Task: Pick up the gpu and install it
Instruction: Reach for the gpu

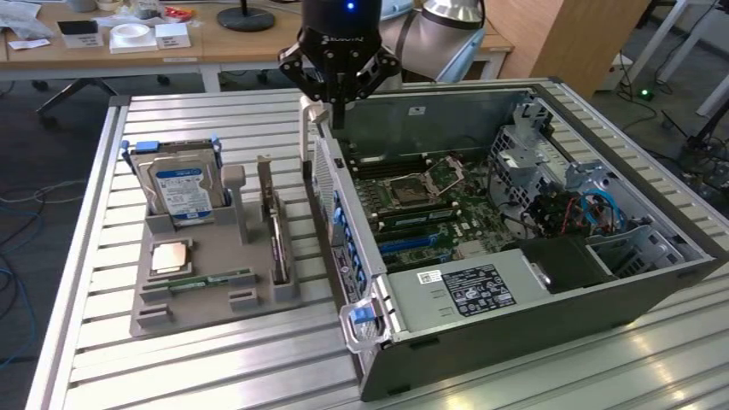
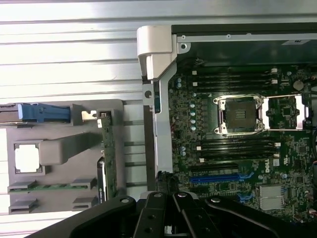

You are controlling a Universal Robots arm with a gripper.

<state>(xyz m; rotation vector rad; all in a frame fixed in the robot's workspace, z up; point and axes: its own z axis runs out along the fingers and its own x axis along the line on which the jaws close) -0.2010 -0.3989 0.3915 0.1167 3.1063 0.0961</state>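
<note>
The thin, flat dark rectangular expansion card stands on its long edge in a grey holder, beside the open computer case.

Slatted metal table. Gripper near table's far edge, above far end of open computer case side wall, fingers drawn together, well apart from gpu. Gpu stands on edge in grey tray, in slot along tray side nearest case. Tray sits toward table's edge on exterior view's left. In tray: hard drive upright at far end, square processor, green memory stick standing on its long edge. Motherboard exposed inside case.
</note>
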